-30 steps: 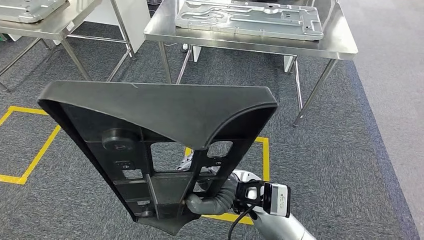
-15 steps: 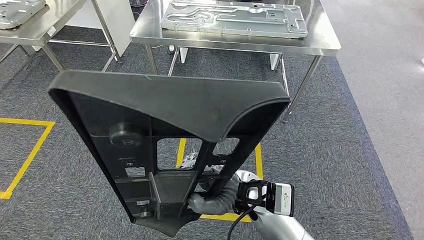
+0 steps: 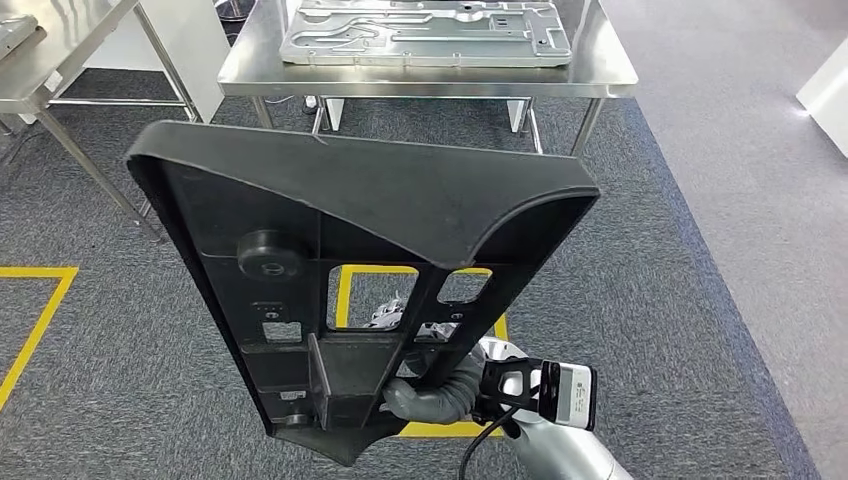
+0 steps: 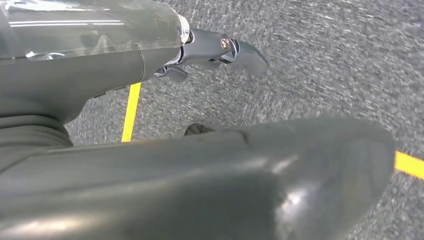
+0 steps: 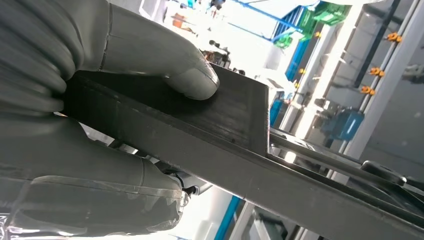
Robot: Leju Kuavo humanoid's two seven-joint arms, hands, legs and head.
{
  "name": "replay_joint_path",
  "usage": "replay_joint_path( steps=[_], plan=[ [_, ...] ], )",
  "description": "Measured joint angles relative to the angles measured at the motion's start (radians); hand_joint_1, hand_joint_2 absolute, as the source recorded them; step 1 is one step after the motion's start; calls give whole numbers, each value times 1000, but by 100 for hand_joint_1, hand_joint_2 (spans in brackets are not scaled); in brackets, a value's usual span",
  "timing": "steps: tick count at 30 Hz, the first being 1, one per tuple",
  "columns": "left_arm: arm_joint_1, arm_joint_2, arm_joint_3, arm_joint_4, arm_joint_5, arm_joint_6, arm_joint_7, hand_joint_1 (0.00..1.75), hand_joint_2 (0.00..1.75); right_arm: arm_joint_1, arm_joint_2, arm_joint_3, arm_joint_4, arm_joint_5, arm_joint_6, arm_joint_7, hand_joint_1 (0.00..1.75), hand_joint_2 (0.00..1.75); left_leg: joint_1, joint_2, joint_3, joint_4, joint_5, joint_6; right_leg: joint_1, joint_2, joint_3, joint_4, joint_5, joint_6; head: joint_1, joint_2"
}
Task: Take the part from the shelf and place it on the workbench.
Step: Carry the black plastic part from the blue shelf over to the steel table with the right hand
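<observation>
Head view: the right hand (image 3: 425, 395) grips the narrow lower end of the black part (image 3: 360, 270), held upright over grey carpet (image 3: 650, 300), short of the workbench (image 3: 600, 75). Left hand's (image 4: 220, 50) state: open, holding nothing.

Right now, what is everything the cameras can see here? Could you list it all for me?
Black part: one, black moulded plastic with cut-out openings, held up in front of the robot.
Workbench: one, shiny steel, straight ahead beyond the part.
Metal plate: one, silver-grey, lying flat on the workbench.
Second table: one, steel, far left, partly in view.
Floor tape: yellow lines, forming boxes on the grey carpet.
Right hand: one, grey, grips the black part near its lower end.
Left hand: one, grey with darker fingers, above the carpet beside the part's edge; it holds nothing.
</observation>
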Motion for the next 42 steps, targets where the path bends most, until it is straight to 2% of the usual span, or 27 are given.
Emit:
replay_joint_path(
  steps=[2, 4, 5, 6, 7, 9, 11, 14, 16, 17, 19, 20, 21, 22, 23, 25, 26, 27, 31, 33, 35, 36, 37, 38, 40, 41, 42],
  plan=[
    [-1, -1, -3, 0, -6, -1, -1, 0, 0, 1, -2, -3, -6, 1, -7, 0, 175, 175, 4, -22, -29, 69, -45, -10, -6, 10, 3, -7, 5, -10, 0, 0],
    [-1, -1, -6, 0, -10, -2, 0, 0, 0, 5, -3, -4, -8, 4, -15, 0, 175, 175, 6, -37, -91, 205, -112, -16, -6, 22, 1, -6, 6, -13, 0, 0],
    [-1, -1, -7, 0, -12, -2, 0, 0, 0, 9, -4, -4, -9, 6, -18, 0, 175, 175, 6, -38, -119, 262, -131, -18, -6, 28, 0, -5, 6, -13, 0, 0],
    [-1, -1, -8, 0, -14, -2, 0, 0, 0, 12, -6, -4, -9, 8, -20, 0, 175, 175, 7, -39, -132, 285, -129, -19, -6, 36, 0, -3, 6, -13, 0, 0],
    [-1, -1, -10, 0, -14, -2, 0, 0, 0, 14, -6, -4, -9, 10, -22, 0, 175, 175, 7, -39, -125, 266, -106, -19, -6, 43, 0, -1, 5, -12, 0, 0],
    [-2, 1, -13, 0, -15, -2, 0, 0, 0, 15, -7, -4, -12, 15, -26, 0, 175, 175, 8, -50, -63, 131, -33, -13, -7, 58, 3, 3, 2, -8, 0, 0],
    [-4, 3, -14, 0, -15, -2, 0, 0, 0, 16, -8, -4, -16, 19, -32, 0, 175, 175, 6, -65, -12, 19, 6, -2, -4, 69, 0, 7, 0, -1, 0, 0],
    [-7, 3, -15, 0, -14, -3, 0, 0, 0, 20, -10, -4, -22, 21, -36, 0, 175, 175, 4, -69, -4, -4, 11, 14, -3, 74, -5, 6, 2, 15, 0, 0],
    [-7, 2, -16, 0, -14, -3, -1, 0, 0, 21, -11, -4, -27, 23, -37, 0, 175, 175, 7, -63, -2, -11, 17, 29, -3, 59, -14, 31, -19, 26, 0, 0],
    [-6, 2, -16, 0, -14, -3, -1, 0, 0, 20, -11, -4, -28, 24, -37, 0, 175, 175, 10, -60, -1, -15, 19, 34, -3, 47, -32, 72, -44, 30, 0, 0],
    [-4, 2, -16, 0, -14, -3, -1, 0, 0, 22, -12, -4, -29, 25, -38, 0, 175, 175, 9, -53, -3, -15, 20, 40, -7, 28, -96, 208, -113, 35, 0, 0],
    [-2, 2, -16, 0, -14, -3, -1, 0, 0, 23, -13, -4, -29, 25, -38, 0, 175, 175, 8, -50, -4, -15, 20, 40, -9, 26, -128, 271, -135, 38, 0, 0],
    [-1, 2, -16, 0, -14, -3, -1, 0, 0, 25, -14, -4, -28, 25, -38, 0, 175, 175, 8, -47, -5, -14, 19, 39, -11, 25, -145, 304, -139, 39, 0, 0],
    [-1, 2, -16, 0, -14, -3, -1, 0, 0, 25, -15, -4, -28, 25, -38, 0, 175, 175, 8, -45, -5, -13, 18, 38, -12, 24, -141, 297, -123, 40, 0, 0],
    [-1, 2, -16, 0, -14, -3, -1, 0, 0, 25, -16, -4, -28, 25, -38, 0, 175, 175, 8, -44, -3, -12, 17, 37, -12, 22, -117, 247, -91, 38, 0, 0],
    [-2, 2, -16, 0, -14, -3, -1, 0, 0, 24, -17, -4, -28, 24, -37, 0, 175, 175, 5, -43, 0, -9, 13, 31, -10, 15, -42, 100, -27, 31, 0, 0],
    [-2, 2, -16, 0, -14, -4, -1, 0, 0, 23, -17, -4, -28, 24, -36, 0, 175, 175, 3, -42, 0, -7, 11, 26, -8, 11, -15, 46, -10, 27, 0, 0],
    [-2, 2, -16, 0, -14, -4, -1, 0, 0, 23, -17, -4, -29, 23, -36, 0, 175, 175, 1, -41, -1, -6, 10, 22, -6, 9, -3, 17, -6, 23, 0, 0],
    [-2, 3, -16, 0, -14, -6, -2, 0, 0, 22, -15, -4, -28, 21, -32, 0, 175, 175, 4, -38, -6, 9, -5, -2, -5, 13, 1, 4, -5, 3, 0, 0],
    [-2, 4, -16, 0, -12, -6, -2, 0, 0, 21, -12, -4, -28, 20, -28, 0, 175, 175, 7, -40, -46, 95, -52, -12, -9, 13, 7, -2, -4, -6, 0, 0],
    [0, 4, -16, 0, -10, -7, -2, 0, 0, 21, -10, -4, -28, 19, -21, 0, 175, 175, 8, -40, -116, 232, -110, -19, -8, 14, 8, -2, -6, -11, 0, 0],
    [2, 5, -16, 0, -8, -7, -2, 0, 0, 22, -10, -4, -27, 19, -18, 0, 175, 175, 8, -40, -143, 279, -120, -20, -7, 15, 9, -1, -7, -12, 0, 0],
    [3, 5, -16, 0, -7, -7, -2, 0, 0, 22, -10, -4, -26, 19, -16, 0, 175, 175, 8, -40, -155, 294, -113, -21, -7, 16, 11, 0, -9, -12, 0, 0],
    [5, 5, -16, 0, -6, -7, -2, 0, 0, 22, -10, -4, -25, 19, -15, 0, 175, 175, 8, -40, -145, 264, -85, -19, -7, 18, 14, 1, -12, -11, 0, 0],
    [5, 5, -16, 0, -6, -7, -2, 0, 0, 21, -9, -4, -25, 18, -15, 0, 175, 175, 7, -42, -82, 125, -9, -12, -6, 21, 24, 2, -20, -6, 0, 0],
    [5, 6, -16, 0, -6, -7, -3, 0, 0, 21, -8, -4, -25, 18, -15, 0, 175, 175, 5, -43, -50, 59, 16, -6, -4, 22, 27, 4, -24, -2, 0, 0],
    [4, 6, -16, 0, -5, -7, -3, 0, 0, 21, -8, -4, -25, 18, -15, 0, 175, 175, 3, -45, -31, 19, 26, 0, -3, 23, 29, 4, -26, 2, 0, 0]
  ],
)
